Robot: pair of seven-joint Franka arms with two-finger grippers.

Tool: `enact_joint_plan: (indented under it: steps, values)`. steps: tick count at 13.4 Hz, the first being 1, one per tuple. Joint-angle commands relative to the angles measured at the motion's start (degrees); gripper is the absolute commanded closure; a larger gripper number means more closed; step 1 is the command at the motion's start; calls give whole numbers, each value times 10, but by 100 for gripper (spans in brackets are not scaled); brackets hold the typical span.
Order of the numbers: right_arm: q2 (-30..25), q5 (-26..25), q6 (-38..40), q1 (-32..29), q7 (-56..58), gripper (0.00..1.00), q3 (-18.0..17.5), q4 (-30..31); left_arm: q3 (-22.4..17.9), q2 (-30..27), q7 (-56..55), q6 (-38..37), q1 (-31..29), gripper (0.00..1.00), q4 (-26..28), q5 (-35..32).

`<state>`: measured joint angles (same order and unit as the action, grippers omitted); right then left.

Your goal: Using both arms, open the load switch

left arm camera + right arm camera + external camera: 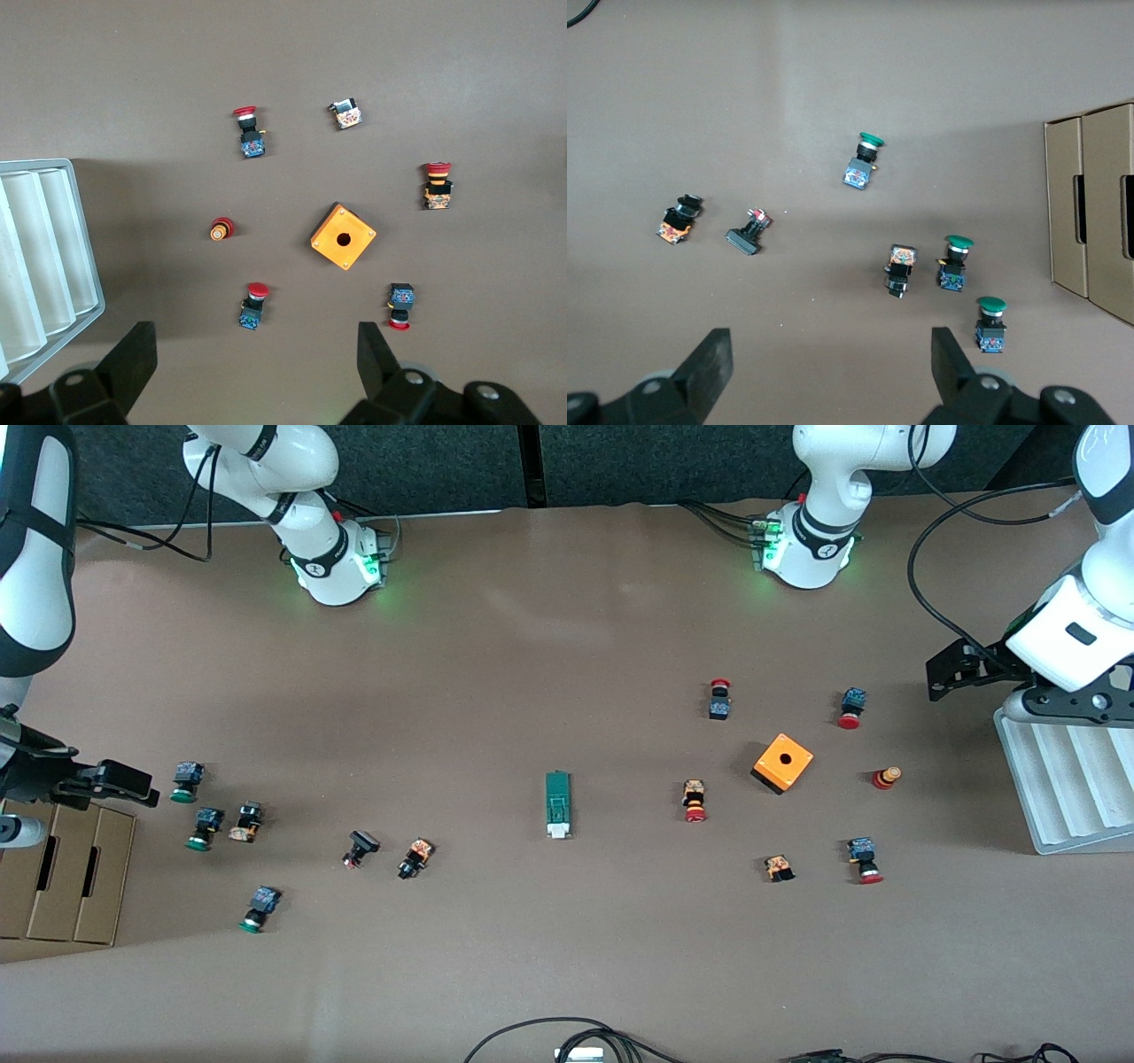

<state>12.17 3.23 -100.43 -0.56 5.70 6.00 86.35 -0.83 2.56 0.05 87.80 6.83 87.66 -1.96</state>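
Note:
The load switch [558, 804], a narrow dark-green block with a white end toward the front camera, lies flat near the middle of the table. It appears in neither wrist view. My left gripper [255, 343] hangs open and empty high over the red-capped buttons beside the white tray; its arm [1076, 633] shows at the left arm's end of the table. My right gripper [830, 347] hangs open and empty high over the green-capped buttons by the cardboard box; its arm [35, 549] shows at the right arm's end. Both are well away from the switch.
An orange cube [783, 763] with a hole and several red-capped buttons [695, 802] lie between the switch and the white ribbed tray [1063, 788]. Green-capped buttons [186, 781] and black ones [415, 857] lie toward the cardboard box [66, 877]. Cables [576, 1036] cross the table's near edge.

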Motion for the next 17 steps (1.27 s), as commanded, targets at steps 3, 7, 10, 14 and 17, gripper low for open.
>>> enact_joint_plan:
  steps: [3,7,10,14,17]
  values:
    - [4,-9,-5,-1,-6,0,-2,-7,2,2,-2,-10,-2,0,-5,4]
    - [4,-8,-4,0,-7,0,-2,-7,2,3,-1,-9,-3,0,-6,5]
    - [4,-8,-3,0,-6,0,-2,-7,2,3,-2,-8,-3,0,-6,5]
    - [3,-9,-4,5,-8,0,-4,-7,2,3,-2,-7,-4,0,-6,4]
    - [4,-9,-4,0,-6,0,-3,-7,2,3,-2,-7,-4,0,-5,4]
